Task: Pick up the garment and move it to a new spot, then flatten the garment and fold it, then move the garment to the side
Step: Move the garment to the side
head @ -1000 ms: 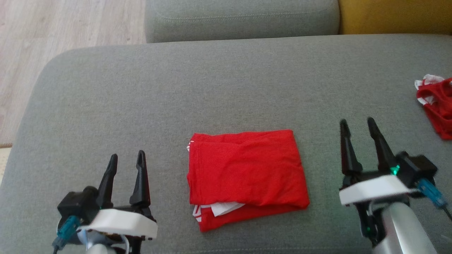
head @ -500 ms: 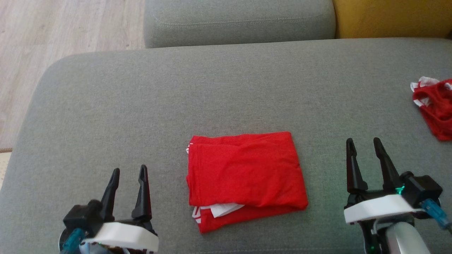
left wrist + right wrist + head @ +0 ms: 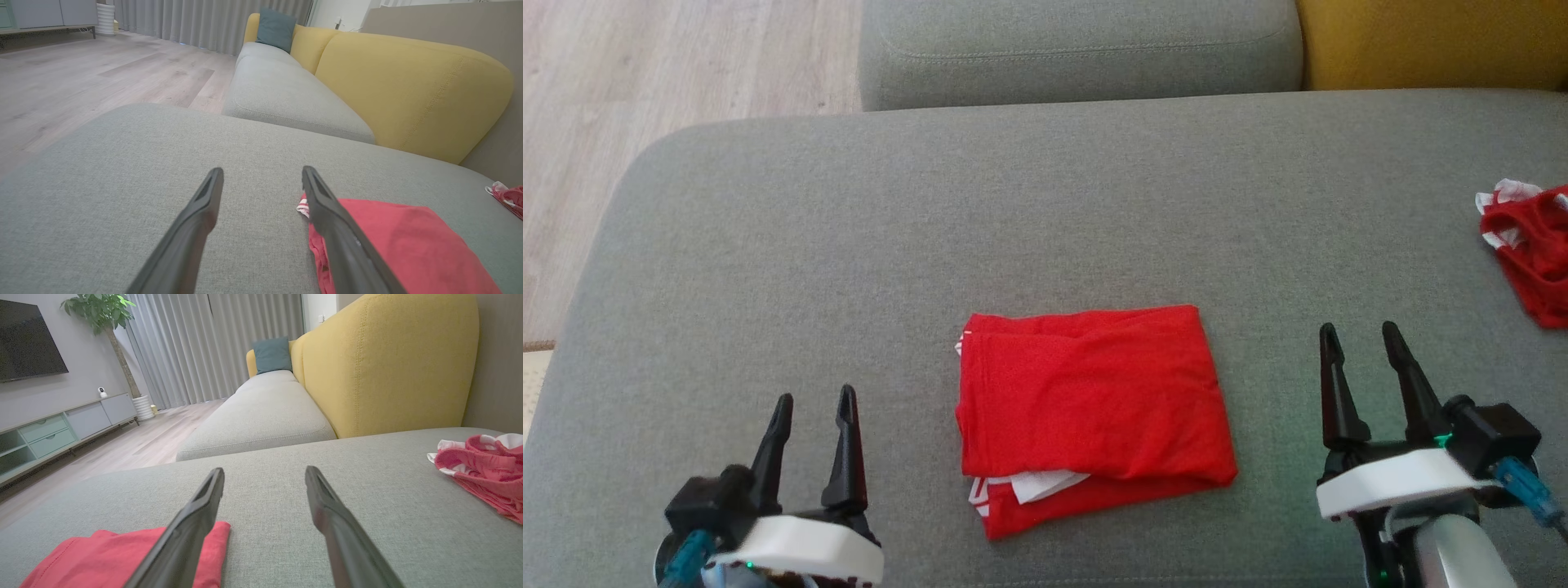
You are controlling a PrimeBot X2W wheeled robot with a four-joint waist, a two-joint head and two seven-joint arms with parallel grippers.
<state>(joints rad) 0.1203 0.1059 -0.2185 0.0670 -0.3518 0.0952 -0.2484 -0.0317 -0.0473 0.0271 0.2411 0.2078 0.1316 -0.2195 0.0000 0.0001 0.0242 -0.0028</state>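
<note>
In the head view, the folded garment [image 3: 1094, 416] is lying flat as a red rectangle near the front edge of the grey seat cushion [image 3: 931, 229], about midway along it. The left gripper [image 3: 815, 394] is hovering at the front left and the right gripper [image 3: 1359, 327] at the front right. Both are standing with jaws spread, holding nothing, each well clear of the cloth. A crumpled garment [image 3: 1531, 253] is sitting at the cushion's right edge.

In the left wrist view, the parted fingers are pointing across the cushion, with the folded garment's white-trimmed corner showing just past the right-hand finger.

In the right wrist view, the fingers are likewise standing apart and empty. The folded garment is showing at the lower left and the crumpled garment at the far right.

The folding is looking finished, so moving the garment aside is probably what is left. Doing it well likely means both grippers taking opposite short edges, pinching every layer, and lifting level together so the fold is not slipping open.

Counting: two grippers, two red garments (one folded, one crumpled).
</note>
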